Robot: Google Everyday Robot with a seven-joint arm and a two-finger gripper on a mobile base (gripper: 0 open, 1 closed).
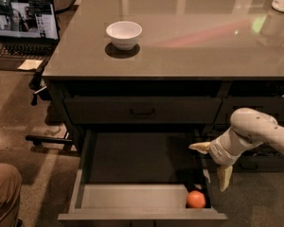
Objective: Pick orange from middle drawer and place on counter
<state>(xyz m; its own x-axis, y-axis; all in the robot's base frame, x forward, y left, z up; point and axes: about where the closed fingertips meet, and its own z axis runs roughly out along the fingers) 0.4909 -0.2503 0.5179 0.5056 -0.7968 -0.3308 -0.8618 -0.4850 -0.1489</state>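
The middle drawer (pixel 132 196) is pulled open below the counter (pixel 194 51). The orange (pixel 196 199) lies in the drawer's front right corner, against the front wall. My gripper (pixel 206 168) hangs at the drawer's right edge, above and slightly right of the orange, not touching it. It is open and empty: one finger (pixel 199 147) points left over the drawer's right wall and the other finger (pixel 224 178) points down outside it.
A white bowl (pixel 124 33) stands on the counter at the left. A shut drawer front with a bar handle (pixel 142 111) sits above the open drawer. A laptop (pixel 23 25) is at far left, a person's knee (pixel 2 195) at bottom left.
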